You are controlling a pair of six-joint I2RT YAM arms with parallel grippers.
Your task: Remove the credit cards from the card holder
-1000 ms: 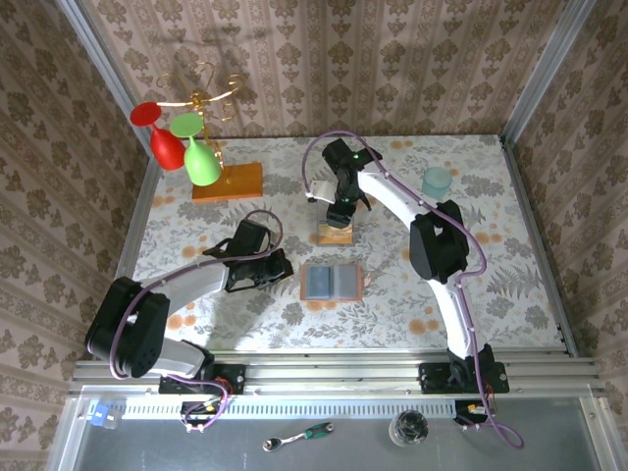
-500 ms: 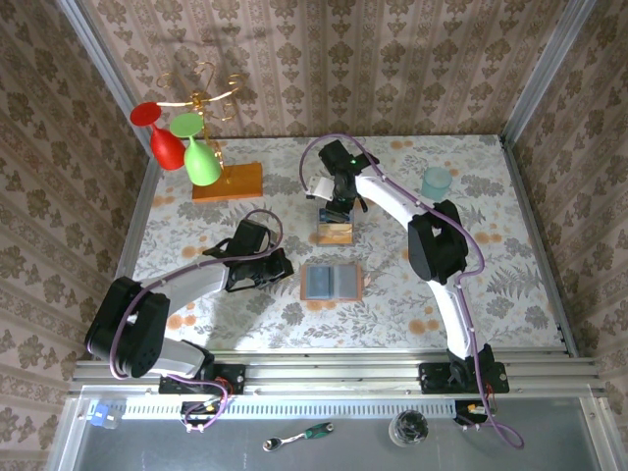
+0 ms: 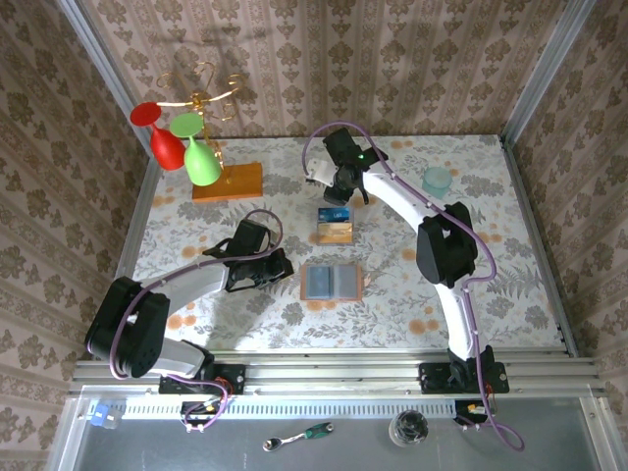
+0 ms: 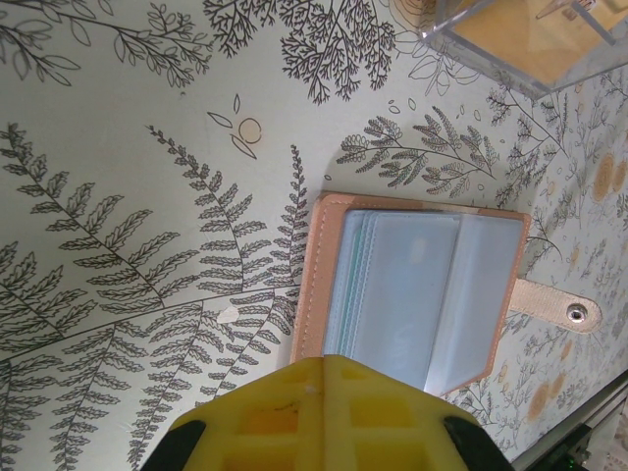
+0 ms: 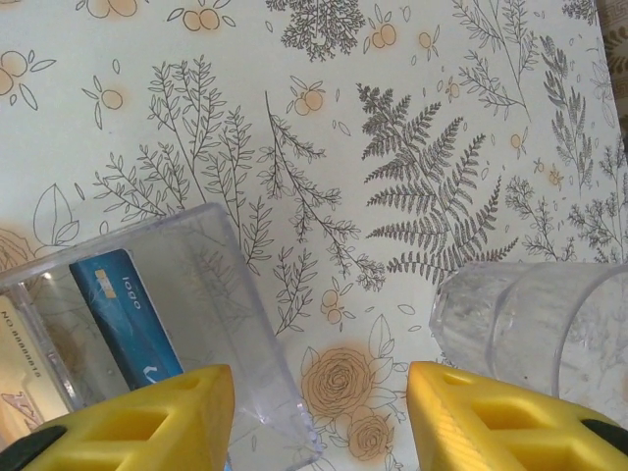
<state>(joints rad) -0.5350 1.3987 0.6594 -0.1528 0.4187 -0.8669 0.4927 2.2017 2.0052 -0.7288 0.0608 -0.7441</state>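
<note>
Fern-and-blossom cloth covers the table (image 3: pixel 491 285). At the bottom of the top view, a wrench (image 3: pixel 299 437) and a small jar (image 3: pixel 410 427) lie on the grey ledge in front of the arm bases.

Left of centre, the left gripper (image 3: pixel 278 267) hangs low just beside the card holder (image 3: pixel 332 281). The holder lies open and flat in the middle of the frame, apart from both grippers. In the left wrist view its pale pockets (image 4: pixel 422 289) face up and a snap tab (image 4: pixel 564 306) sticks out at the right. This gripper's yellow fingers (image 4: pixel 325 361) meet at the bottom edge, pressed together on nothing.

Just above the holder sits a clear plastic box (image 3: pixel 335 240). The credit cards (image 3: pixel 335 217) lie inside it, one blue and one tan. The right wrist view shows the blue card (image 5: pixel 128 314) behind the box wall (image 5: pixel 231 294) at lower left.

Above the box, the right gripper (image 3: pixel 334 188) hovers with its jaws about half open and empty (image 5: pixel 321 407).

A teal cup (image 3: pixel 437 181) stands at the upper right. At the upper left, an orange wooden slab (image 3: pixel 228 182) bears a gold stand with red and green glasses (image 3: pixel 186 142).
</note>
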